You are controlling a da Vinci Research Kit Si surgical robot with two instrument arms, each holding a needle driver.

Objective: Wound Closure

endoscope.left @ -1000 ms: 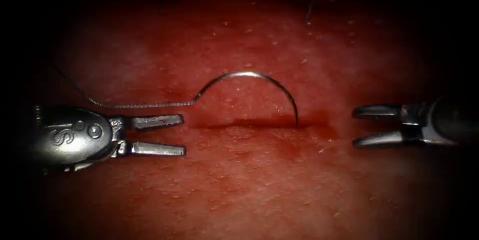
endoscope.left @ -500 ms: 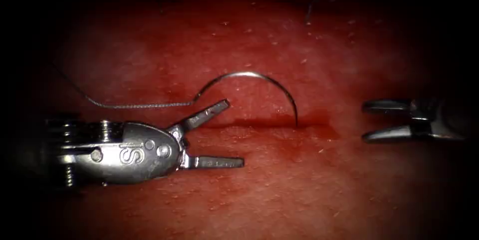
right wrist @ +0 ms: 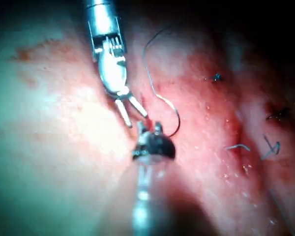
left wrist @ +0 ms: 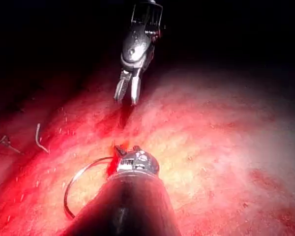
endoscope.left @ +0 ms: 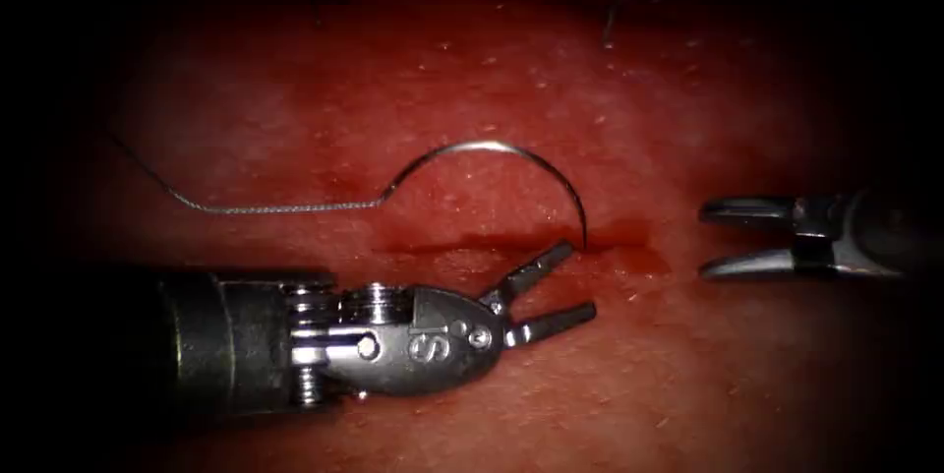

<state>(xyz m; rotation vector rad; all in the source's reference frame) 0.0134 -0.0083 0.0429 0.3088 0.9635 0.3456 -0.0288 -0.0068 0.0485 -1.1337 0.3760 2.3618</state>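
Note:
The curved needle (endoscope.left: 492,147) stands as an arch over the tissue (endoscope.left: 472,70), and neither tool holds it. Its point goes down into the right end of the cut (endoscope.left: 462,243). Thread (endoscope.left: 265,207) trails from the needle's blunt end away to the left. My left tool (endoscope.left: 580,279) lies just below the cut, jaws open and empty, its upper jaw close beside the needle's point. To the right of the cut, my right tool (endoscope.left: 706,239) waits open and empty. The left wrist view has the needle (left wrist: 81,177) and the right tool (left wrist: 128,93); the right wrist view has the left tool (right wrist: 130,110).
Red fluid (endoscope.left: 629,255) pools around the right end of the cut. A short cut end of thread (endoscope.left: 624,6) lies at the far upper right of the tissue. More cut ends (right wrist: 236,146) lie beyond the needle (right wrist: 174,118).
The left tool has swept from the far left to the right along the cut's lower edge, and its open jaws now reach the needle's point. Needle, thread and right tool have barely moved.

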